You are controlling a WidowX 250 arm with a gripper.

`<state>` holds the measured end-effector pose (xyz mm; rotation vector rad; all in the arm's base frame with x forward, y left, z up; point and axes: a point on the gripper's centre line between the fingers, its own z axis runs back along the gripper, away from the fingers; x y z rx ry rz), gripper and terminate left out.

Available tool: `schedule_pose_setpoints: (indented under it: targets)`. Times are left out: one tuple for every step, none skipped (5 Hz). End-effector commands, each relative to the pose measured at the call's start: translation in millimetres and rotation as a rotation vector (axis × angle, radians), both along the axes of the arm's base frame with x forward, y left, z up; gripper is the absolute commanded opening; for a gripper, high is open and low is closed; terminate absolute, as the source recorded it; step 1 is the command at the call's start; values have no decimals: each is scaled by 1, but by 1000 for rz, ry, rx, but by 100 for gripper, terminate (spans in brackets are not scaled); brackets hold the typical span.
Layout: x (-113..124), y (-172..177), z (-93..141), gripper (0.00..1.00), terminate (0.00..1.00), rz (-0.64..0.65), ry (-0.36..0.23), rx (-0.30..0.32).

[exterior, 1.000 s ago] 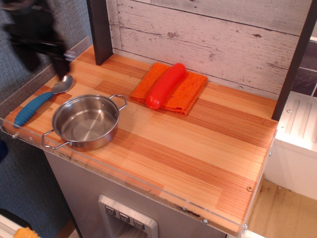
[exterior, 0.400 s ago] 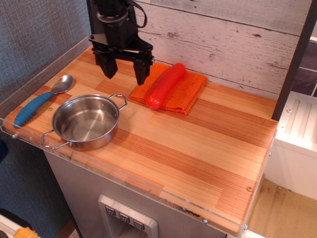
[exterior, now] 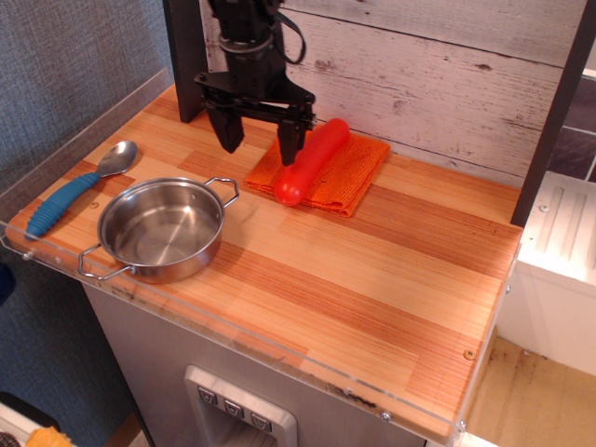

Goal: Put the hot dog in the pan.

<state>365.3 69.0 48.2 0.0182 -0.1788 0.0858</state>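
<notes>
- The black two-fingered gripper (exterior: 259, 142) hangs spread wide and empty, just left of the glossy red-orange plastic hot dog (exterior: 312, 160), which lies on the flat orange folded cloth (exterior: 352, 173).
- Best to straddle the hot dog's middle, crosswise, before closing.
- The shiny round steel pan (exterior: 160, 230) waits empty nearby.

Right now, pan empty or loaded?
Empty. The pan shows only its bare steel bottom; the hot dog lies on the orange cloth, outside it.
</notes>
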Motion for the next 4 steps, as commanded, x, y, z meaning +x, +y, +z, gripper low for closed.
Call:
schedule_pose_setpoints:
  targets:
    - [10, -12, 2, 100, 0, -51, -27, 26]
    - [13, -19, -7, 100, 0, -63, -12, 30]
    - [14, -20, -11, 100, 0, -65, -1, 33]
    - [13, -20, -10, 0, 0, -81, 12, 28]
